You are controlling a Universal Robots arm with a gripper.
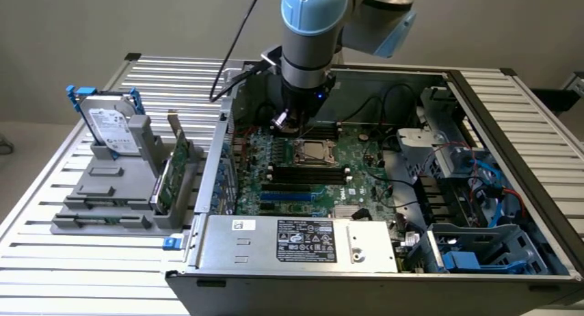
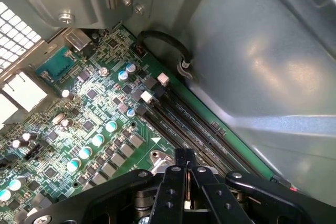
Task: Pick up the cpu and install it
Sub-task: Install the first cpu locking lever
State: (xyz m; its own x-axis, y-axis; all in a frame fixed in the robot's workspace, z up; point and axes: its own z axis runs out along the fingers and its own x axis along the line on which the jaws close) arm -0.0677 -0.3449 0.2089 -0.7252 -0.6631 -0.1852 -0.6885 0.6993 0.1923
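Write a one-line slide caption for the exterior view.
Robot arm reaching into an open computer case, shut end effector low over the motherboard, beside the socket.

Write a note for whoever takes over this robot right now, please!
The gripper is shut, low inside the computer case, just above the motherboard.
The cpu: it is not pinched in the gripper.
The socket lies close beside the gripper on the motherboard.
Done: the arm has reached into the case.
Left: the cpu is not confirmed seated in the socket, so treat the install as unfinished.
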